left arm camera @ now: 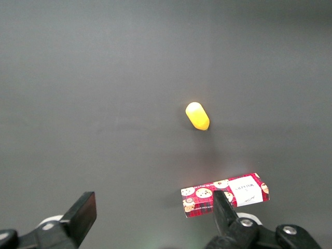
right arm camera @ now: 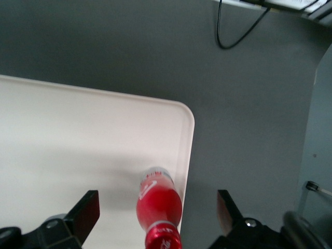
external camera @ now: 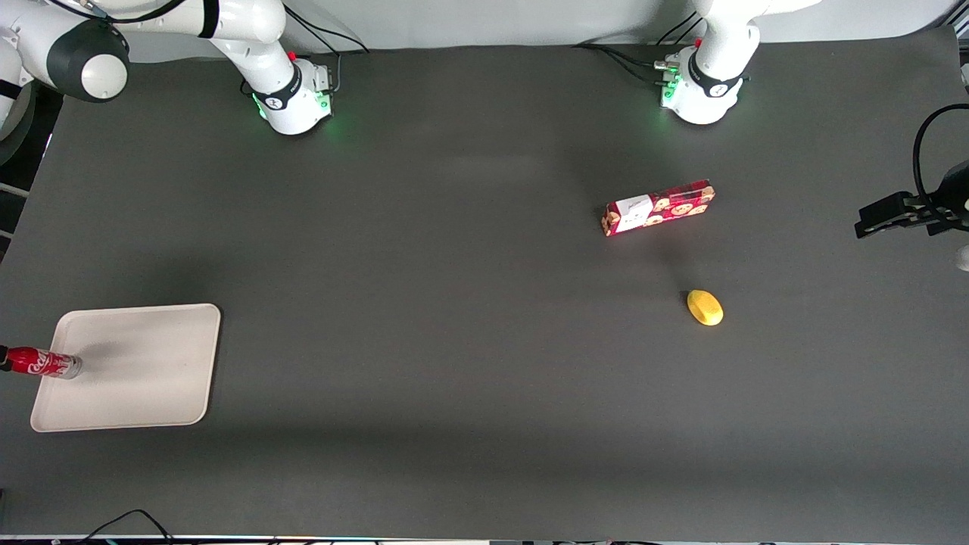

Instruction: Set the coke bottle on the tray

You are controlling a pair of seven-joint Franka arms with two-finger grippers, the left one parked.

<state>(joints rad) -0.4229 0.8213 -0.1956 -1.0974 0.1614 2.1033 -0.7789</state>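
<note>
The coke bottle (external camera: 42, 362) stands upright on the cream-white tray (external camera: 144, 371), its clear base just inside the tray's rim at the working arm's end of the table. The right wrist view looks down on its red cap and red wrap (right arm camera: 158, 203), with the tray's rounded corner (right arm camera: 184, 111) beside it. My right gripper (right arm camera: 157, 210) hangs above the bottle, open, with its two dark fingers (right arm camera: 85, 207) spread wide on either side and touching nothing. The gripper itself is out of the front view.
A red cookie box (external camera: 658, 207) and a yellow oval object (external camera: 705, 307) lie toward the parked arm's end of the table. A black cable (right arm camera: 233, 36) loops on the mat past the tray's corner, close to the table edge (right arm camera: 311, 119).
</note>
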